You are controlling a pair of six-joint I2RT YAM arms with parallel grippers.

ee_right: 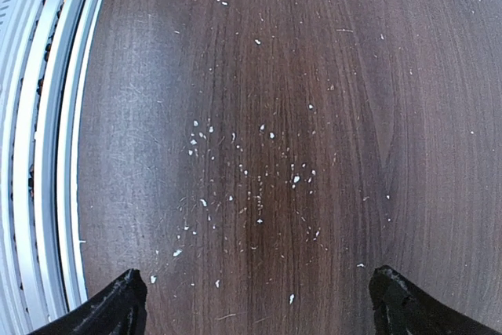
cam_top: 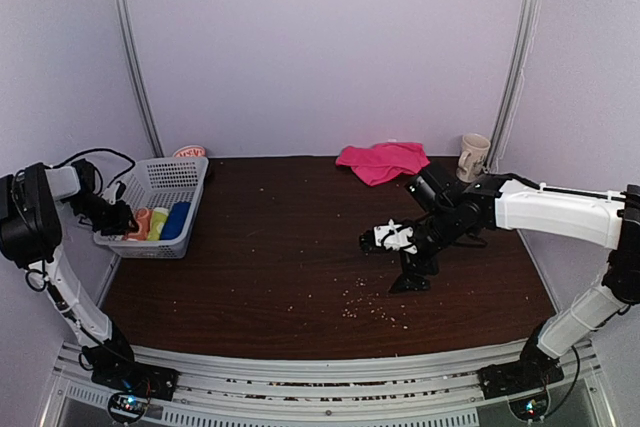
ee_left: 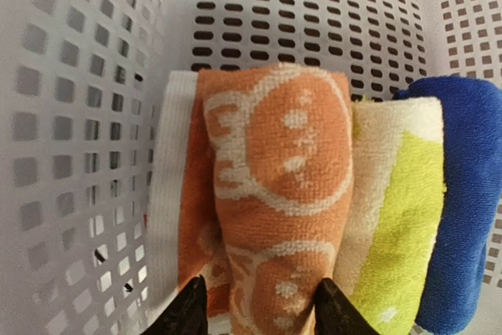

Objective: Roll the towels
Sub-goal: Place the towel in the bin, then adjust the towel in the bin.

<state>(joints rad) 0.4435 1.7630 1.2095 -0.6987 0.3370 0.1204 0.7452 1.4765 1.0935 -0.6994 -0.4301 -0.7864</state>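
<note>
The orange towel (ee_left: 274, 194), with its cream cartoon pattern, lies rolled inside the white lattice basket (ee_left: 78, 115) at the table's left edge. My left gripper (ee_left: 257, 307) reaches into the basket, and its jaws stand apart on either side of the roll without squeezing it. From above, the left gripper (cam_top: 128, 219) sits at the near left corner of the basket (cam_top: 165, 175), right by the orange towel (cam_top: 142, 223). The pink towel (cam_top: 382, 160) lies crumpled at the back of the table. My right gripper (cam_top: 390, 262) hangs wide open over bare wood in front of it, holding nothing.
Beside the orange roll in the basket lie a yellow-and-cream rolled cloth (ee_left: 400, 225) and a blue one (ee_left: 463, 194). A cream mug (cam_top: 473, 156) stands at the back right. White crumbs (ee_right: 259, 186) dot the dark wood under the right gripper (ee_right: 255, 304).
</note>
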